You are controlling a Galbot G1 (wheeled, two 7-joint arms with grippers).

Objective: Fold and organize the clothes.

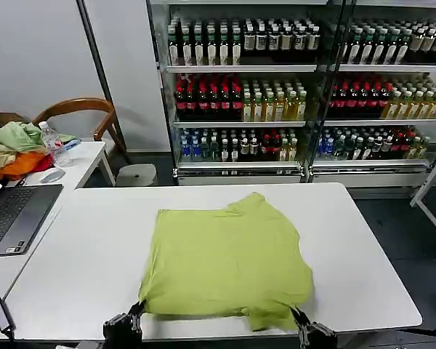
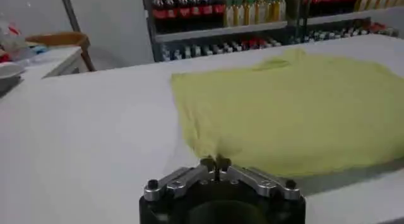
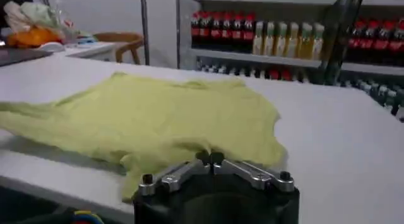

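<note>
Shirt: lime T-shirt [image 1: 225,258], centre of the head view, lying on the white table [image 1: 87,269]; plain side up, no print visible; far part flat, near hem held up above the table by the grippers.
Left gripper: [image 1: 136,316], bottom of the head view, left of centre, at the shirt's near-left corner; jaws closed, and in the left wrist view the fingertips [image 2: 214,163] meet on a small pinch of the shirt's edge.
Right gripper: [image 1: 300,323], bottom of the head view, right of centre, at the near-right corner; jaws closed, cloth gathered and wrinkled at the tips in the right wrist view [image 3: 211,158].
Step, as judged: both near corners held, ready to be carried toward the far edge for a first fold.
Risk, thin grip: each hold takes only a little cloth; a quick lift could pull a corner free and drop that side.
Risk, uneven travel: if one arm leads, the fold line would run crooked and the far part would drag.
Risk, extra layers: the right corner is crumpled; lumps may be folded in.
Surroundings: laptop [image 1: 11,214] at left edge; cloth heap [image 1: 14,149] at upper left; drink shelves [image 1: 240,87] across the top.
</note>
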